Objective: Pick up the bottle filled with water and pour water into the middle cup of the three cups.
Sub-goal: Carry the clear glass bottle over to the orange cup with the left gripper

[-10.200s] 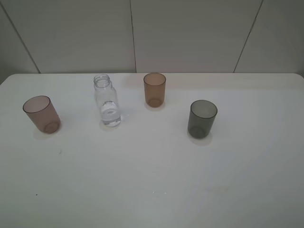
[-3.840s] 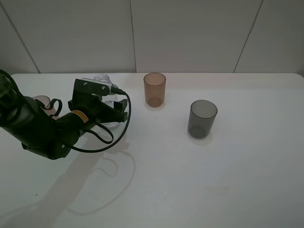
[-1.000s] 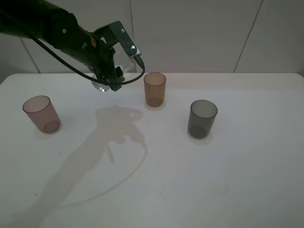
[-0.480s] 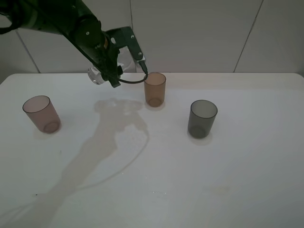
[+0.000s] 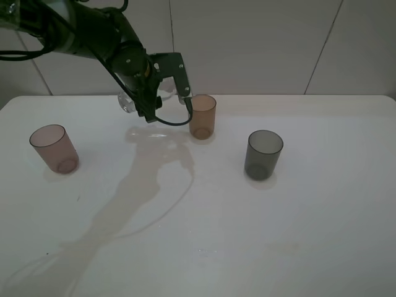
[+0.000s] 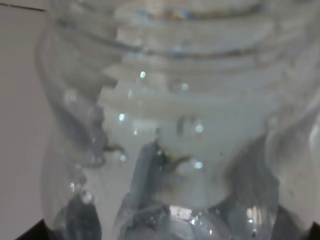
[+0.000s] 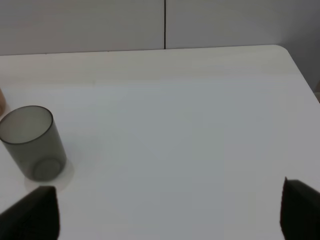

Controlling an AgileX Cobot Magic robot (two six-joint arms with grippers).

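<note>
**Q:** Item count?
**A:** One bottle (image 5: pixel 127 103). Cups, three: pink cup (image 5: pixel 54 148), middle cup (image 5: pixel 202 116), grey cup (image 5: pixel 263 154).
**Q:** Gripper status, obstructions?
**A:** Left gripper (image 5: pixel 150 93) clamps the bottle, tilted, raised above the table (image 5: pixel 247 235) just beside the middle cup; the arm hides most of it. Right gripper (image 7: pixel 165 212): fingers spread, only the tips in view.

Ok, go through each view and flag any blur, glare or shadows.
Exterior high: sharp and evenly lit; the arm throws a long soft shadow across the table toward its near-left corner. Left wrist: the bottle fills the frame, out of focus, dotted with small glints. Right wrist: the grey cup is crisp; the right gripper shows only as dark blurred tips.
</note>
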